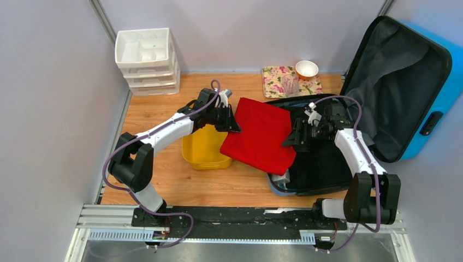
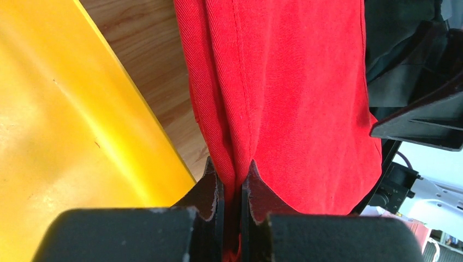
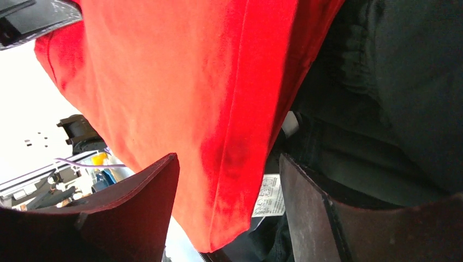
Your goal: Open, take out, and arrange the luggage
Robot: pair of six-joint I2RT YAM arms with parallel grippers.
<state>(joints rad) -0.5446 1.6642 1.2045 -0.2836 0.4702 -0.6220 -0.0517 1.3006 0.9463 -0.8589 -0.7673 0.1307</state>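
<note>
In the top view my blue suitcase (image 1: 437,82) is open on the right side. Its lid stands up in the upper right corner and shows its dark grey lining. Its bottom half lies flat on the wooden surface (image 1: 164,114), just right of the middle. Dark clothes (image 1: 322,164) lie inside that bottom half.

A red cloth (image 1: 259,134) hangs in the middle of the frame, between my two arms. My left tool (image 1: 233,119) is clenched on the cloth's left edge. In the left wrist view the two fingers of that tool (image 2: 232,174) pinch a fold of the red cloth (image 2: 295,82) tight.

My right tool (image 1: 292,137) is at the cloth's right edge. In the right wrist view its fingers (image 3: 147,185) stand wide apart, released. The corner of the red cloth (image 3: 164,82) hangs down between them, and I see no squeeze on it.

A yellow tub (image 1: 203,148) sits on the surface under my left arm, left of the cloth. In the left wrist view the tub (image 2: 54,136) fills the left side.

White drawers (image 1: 146,57) stand in the upper left. A flowery tray (image 1: 275,79) and a small bowl (image 1: 307,69) sit at the top middle.
</note>
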